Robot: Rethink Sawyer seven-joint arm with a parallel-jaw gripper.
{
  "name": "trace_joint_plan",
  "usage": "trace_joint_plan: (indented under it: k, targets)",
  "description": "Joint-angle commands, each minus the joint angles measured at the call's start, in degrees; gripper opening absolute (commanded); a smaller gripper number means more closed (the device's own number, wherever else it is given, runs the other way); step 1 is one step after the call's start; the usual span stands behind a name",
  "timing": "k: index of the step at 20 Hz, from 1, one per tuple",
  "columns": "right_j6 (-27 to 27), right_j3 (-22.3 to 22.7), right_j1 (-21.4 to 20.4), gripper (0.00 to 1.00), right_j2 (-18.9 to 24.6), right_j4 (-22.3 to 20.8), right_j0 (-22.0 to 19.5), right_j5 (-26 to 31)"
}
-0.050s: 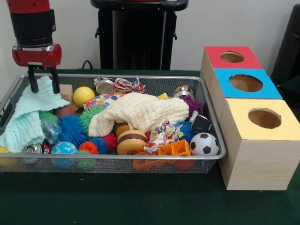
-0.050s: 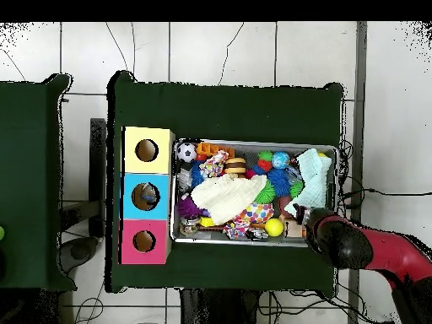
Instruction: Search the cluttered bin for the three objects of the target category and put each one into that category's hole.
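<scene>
From the front, the gripper (image 1: 43, 85) hangs with its two fingers apart and empty, tips at the upper edge of the mint green cloth (image 1: 29, 117) lying inside the bin by its end rim; the cloth lies directly beneath and trails down toward the camera. From overhead, the cloth (image 2: 314, 175) lies just beyond the gripper (image 2: 310, 221), its long axis across the bin's (image 2: 253, 142) width, soft and rumpled; the target category cannot be told.

Wire bin (image 1: 213, 154): one.
Wooden boxes with holes: three; red-topped (image 1: 233, 57), blue-topped (image 1: 245, 84), yellow-topped (image 1: 262, 118).
Cloths: two; mint (image 1: 29, 112), cream (image 1: 143, 111).
Soccer ball (image 1: 204, 144): one.
Yellow ball (image 1: 83, 95): one.
Spiky balls: several, exact count unclear.
Wooden burger toy (image 1: 131, 141): one.
</scene>
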Motion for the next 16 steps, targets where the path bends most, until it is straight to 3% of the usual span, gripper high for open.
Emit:
trace_joint_plan:
  k: [1,8,16]
  targets:
    - [-3.8,2.4,-0.7,1.0,2.2,1.5,0.2,4.6]
    - [-3.1,1.2,0.3,1.0,2.0,1.4,1.3,4.4]
    - [-4.9,-6.1,4.7,1.0,2.7,0.6,4.1,5.2]
